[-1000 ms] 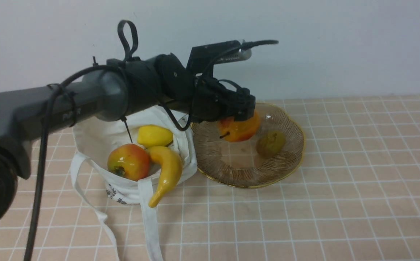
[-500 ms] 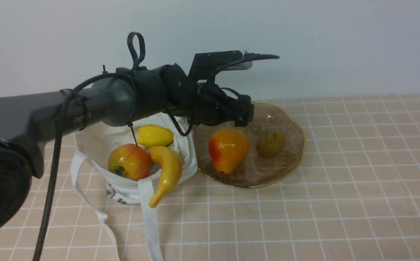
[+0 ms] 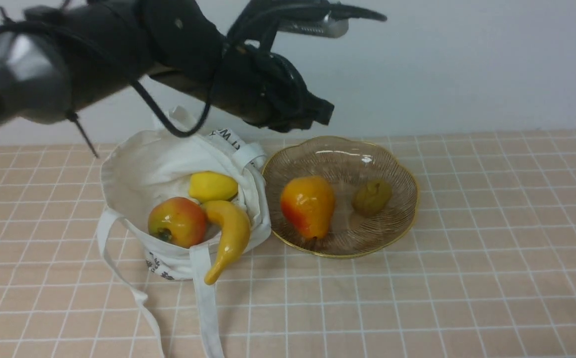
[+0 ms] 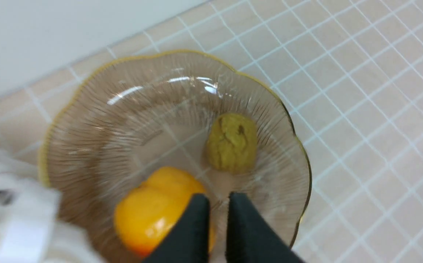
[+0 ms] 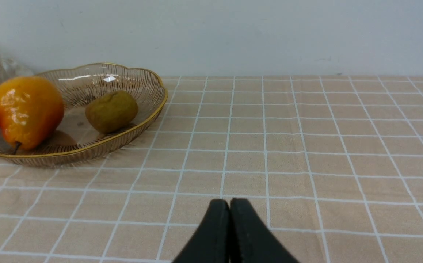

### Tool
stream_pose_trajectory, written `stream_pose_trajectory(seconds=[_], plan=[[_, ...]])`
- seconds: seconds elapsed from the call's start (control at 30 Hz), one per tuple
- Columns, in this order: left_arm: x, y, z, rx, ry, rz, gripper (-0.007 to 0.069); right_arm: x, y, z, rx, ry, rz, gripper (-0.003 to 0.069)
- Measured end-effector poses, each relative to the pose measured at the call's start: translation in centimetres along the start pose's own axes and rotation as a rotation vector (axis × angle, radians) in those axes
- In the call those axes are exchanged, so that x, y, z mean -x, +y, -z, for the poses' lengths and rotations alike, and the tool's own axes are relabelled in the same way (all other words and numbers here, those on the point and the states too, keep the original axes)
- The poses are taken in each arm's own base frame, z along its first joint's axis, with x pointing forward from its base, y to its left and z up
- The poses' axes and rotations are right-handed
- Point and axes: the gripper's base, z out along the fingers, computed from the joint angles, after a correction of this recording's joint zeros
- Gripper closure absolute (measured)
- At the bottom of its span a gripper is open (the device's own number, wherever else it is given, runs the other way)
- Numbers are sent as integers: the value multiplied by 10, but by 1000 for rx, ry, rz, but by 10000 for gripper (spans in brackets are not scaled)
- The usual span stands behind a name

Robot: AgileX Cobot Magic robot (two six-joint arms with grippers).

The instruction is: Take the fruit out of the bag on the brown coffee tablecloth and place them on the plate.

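Front view showing the left gripper hanging above the plate, fingers clenched on nothing. Right gripper likewise pinching shut and empty over the tablecloth. Lying in the plate: the pear and a small olive fruit, kind hard to tell. Sitting in the soft bag: apple, lemon and banana, its tip poking over the rim. Looking glossy, so probably slipping easily, and likely light and hard. Pinching the banana across its thick middle seeming safest, keeping clear of the cloth.

A plain, smooth, pale grey wall runs across the whole of the background.
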Motion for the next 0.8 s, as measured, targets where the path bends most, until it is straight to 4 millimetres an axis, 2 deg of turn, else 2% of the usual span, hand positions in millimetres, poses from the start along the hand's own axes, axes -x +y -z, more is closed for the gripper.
stream_pose_trajectory(seconds=[0.1, 0.13, 0.23, 0.37, 0.4, 0.47, 0.57, 0.67, 0.8], plan=[[-1, -4, 39, 42, 42, -76, 626, 0, 0, 0, 0, 0, 0, 673], [0, -5, 45, 52, 41, -87, 627, 0, 0, 0, 0, 0, 0, 673], [-11, -7, 92, 127, 120, -104, 632, 0, 0, 0, 0, 0, 0, 673], [-31, -4, 121, 235, 193, -61, 632, 0, 0, 0, 0, 0, 0, 673], [-35, -3, 122, 245, 204, -54, 632, 0, 0, 0, 0, 0, 0, 673], [-56, -3, 130, 285, 227, -4, 632, 0, 0, 0, 0, 0, 0, 673], [-98, -7, 136, 281, 238, 60, 632, 0, 0, 0, 0, 0, 0, 673], [-137, -16, 142, 236, 155, 126, 632, 0, 0, 0, 0, 0, 0, 673], [-185, -24, 139, 171, 72, 199, 632, 0, 0, 0, 0, 0, 0, 673]])
